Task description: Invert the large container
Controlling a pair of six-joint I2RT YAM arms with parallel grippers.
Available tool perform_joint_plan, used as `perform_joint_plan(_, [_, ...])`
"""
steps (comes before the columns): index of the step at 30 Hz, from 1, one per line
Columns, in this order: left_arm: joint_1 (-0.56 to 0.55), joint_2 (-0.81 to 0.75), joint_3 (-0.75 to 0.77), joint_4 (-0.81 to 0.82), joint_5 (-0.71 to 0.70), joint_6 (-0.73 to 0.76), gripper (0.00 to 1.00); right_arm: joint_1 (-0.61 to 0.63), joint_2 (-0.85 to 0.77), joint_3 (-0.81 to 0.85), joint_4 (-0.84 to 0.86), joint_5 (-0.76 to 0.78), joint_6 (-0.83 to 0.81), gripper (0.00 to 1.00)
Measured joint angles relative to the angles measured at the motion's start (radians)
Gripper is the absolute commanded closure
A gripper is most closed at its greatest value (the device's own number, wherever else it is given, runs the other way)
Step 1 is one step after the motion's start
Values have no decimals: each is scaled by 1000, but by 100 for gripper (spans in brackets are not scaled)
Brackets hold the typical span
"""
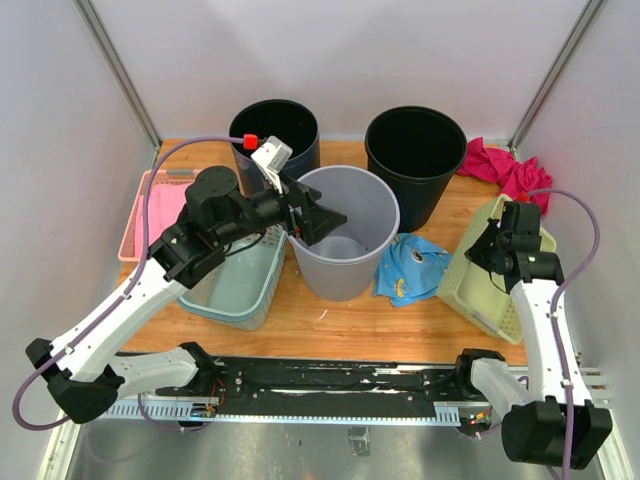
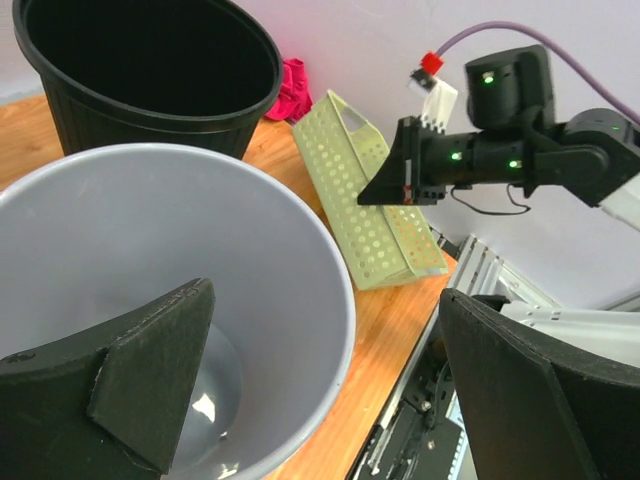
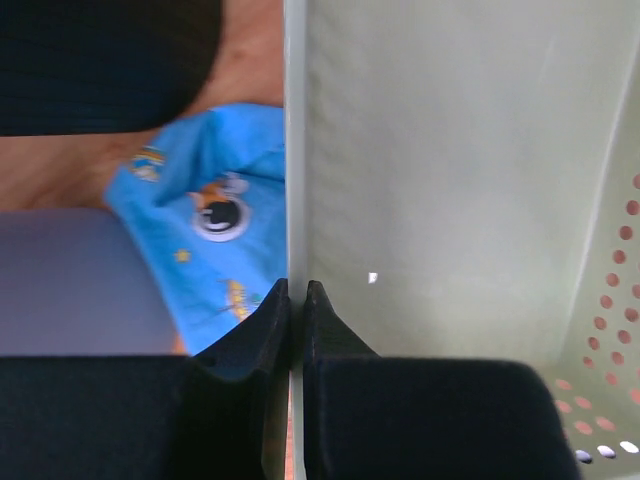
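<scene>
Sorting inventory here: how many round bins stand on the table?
3: the grey bin at centre, the left black bin behind it, the right black bin at back right. None looks hidden.

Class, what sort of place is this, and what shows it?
Probably a robot lab test cell: white panels enclose a wooden table, the left arm and right arm are bolted at its edge, with a grey bin as prop.

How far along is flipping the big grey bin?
Done: nothing yet; the grey plastic bin stands upright, mouth up. In hand: left tool open, above its mouth. Remaining: close, lift, invert. Right tool is clamped on the pale green perforated basket.
</scene>
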Motion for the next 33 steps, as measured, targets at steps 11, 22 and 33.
perform_joint_plan(11, [0,-1,40,-50,-48,30,1,-73,-32,48,105,-357,128,100])
perform_joint_plan(22, [0,-5,43,-60,-54,42,1,-244,-76,-153,384,-740,346,100])
perform_joint_plan(33, [0,-5,42,-59,-47,42,1,-333,-90,-222,443,-871,354,81])
